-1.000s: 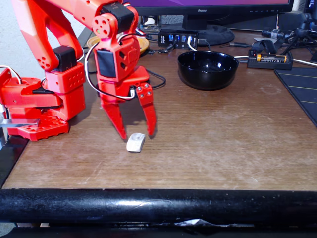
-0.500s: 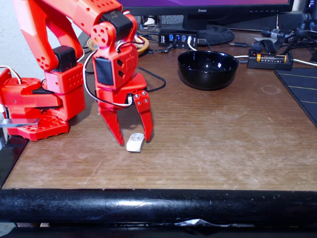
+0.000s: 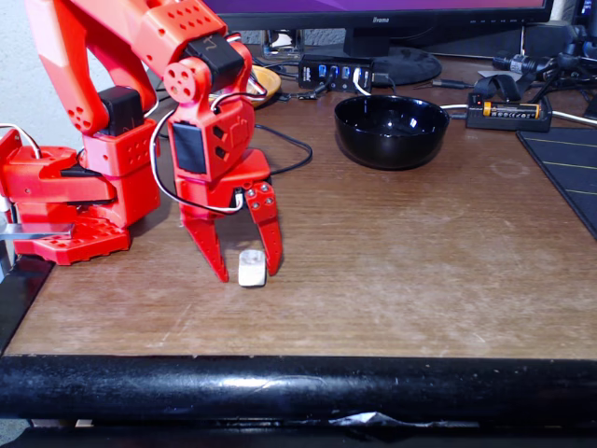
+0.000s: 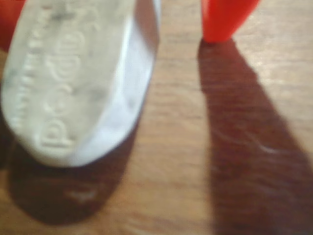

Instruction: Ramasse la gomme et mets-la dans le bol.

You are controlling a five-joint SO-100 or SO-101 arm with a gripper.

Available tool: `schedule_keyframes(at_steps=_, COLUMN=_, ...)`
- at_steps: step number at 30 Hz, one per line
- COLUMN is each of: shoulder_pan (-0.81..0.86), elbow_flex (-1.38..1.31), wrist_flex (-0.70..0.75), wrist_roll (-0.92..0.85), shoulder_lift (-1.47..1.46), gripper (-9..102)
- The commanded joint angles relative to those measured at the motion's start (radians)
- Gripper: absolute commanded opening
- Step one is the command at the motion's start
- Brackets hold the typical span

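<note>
The small white eraser (image 3: 251, 268) lies on the wooden table, between the tips of my red gripper (image 3: 247, 274). The gripper points down, open, one finger on each side of the eraser; its right finger (image 3: 270, 245) is very close to or touching the eraser. In the wrist view the eraser (image 4: 78, 78) looms large and close at the left, with a red fingertip (image 4: 222, 19) at the top right resting on the wood. The glossy black bowl (image 3: 391, 131) stands farther back and to the right, well apart from the gripper.
The red arm base (image 3: 75, 187) stands at the left. A monitor stand, USB hub (image 3: 336, 71), cables and a battery holder (image 3: 508, 112) line the back. A dark mat (image 3: 569, 168) covers the right edge. A black padded rail (image 3: 298, 383) runs along the table front.
The gripper has come down and shifted slightly left, so its fingers now straddle the eraser. The eraser has turned a little and shifted slightly.
</note>
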Motion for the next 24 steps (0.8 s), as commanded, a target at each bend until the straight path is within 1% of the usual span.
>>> schedule_keyframes(at_steps=1, shoulder_pan=0.006, elbow_flex=-0.002, wrist_flex=-0.02, wrist_roll=0.002, shoulder_lift=-0.006, gripper=-6)
schedule_keyframes(at_steps=3, shoulder_pan=0.005, elbow_flex=0.008, wrist_flex=0.005, wrist_roll=0.006, shoulder_lift=0.067, gripper=-6)
schedule_keyframes(at_steps=4, shoulder_pan=-0.009, elbow_flex=0.006, wrist_flex=0.046, wrist_roll=0.018, shoulder_lift=0.12, gripper=-6)
schedule_keyframes(at_steps=6, shoulder_pan=-0.08, elbow_flex=-0.011, wrist_flex=0.196, wrist_roll=0.041, shoulder_lift=0.242, gripper=-6)
schedule_keyframes(at_steps=8, shoulder_pan=-0.218, elbow_flex=-0.017, wrist_flex=0.342, wrist_roll=0.115, shoulder_lift=0.397, gripper=-6)
schedule_keyframes(at_steps=10, shoulder_pan=-0.41, elbow_flex=-0.084, wrist_flex=0.492, wrist_roll=0.238, shoulder_lift=0.541, gripper=-6)
schedule_keyframes(at_steps=11, shoulder_pan=-0.488, elbow_flex=-0.127, wrist_flex=0.517, wrist_roll=0.288, shoulder_lift=0.581, gripper=-6)
schedule_keyframes(at_steps=12, shoulder_pan=-0.523, elbow_flex=-0.181, wrist_flex=0.525, wrist_roll=0.31, shoulder_lift=0.568, gripper=-6)
schedule_keyframes(at_steps=14, shoulder_pan=-0.597, elbow_flex=-0.298, wrist_flex=0.571, wrist_roll=0.328, shoulder_lift=0.453, gripper=-6)
schedule_keyframes(at_steps=18, shoulder_pan=-0.699, elbow_flex=-0.293, wrist_flex=0.414, wrist_roll=0.331, shoulder_lift=0.495, gripper=-6)
schedule_keyframes(at_steps=22, shoulder_pan=-0.764, elbow_flex=-0.314, wrist_flex=0.267, wrist_roll=0.39, shoulder_lift=0.376, gripper=-6)
schedule_keyframes(at_steps=24, shoulder_pan=-0.793, elbow_flex=-0.356, wrist_flex=0.216, wrist_roll=0.423, shoulder_lift=0.301, gripper=-6)
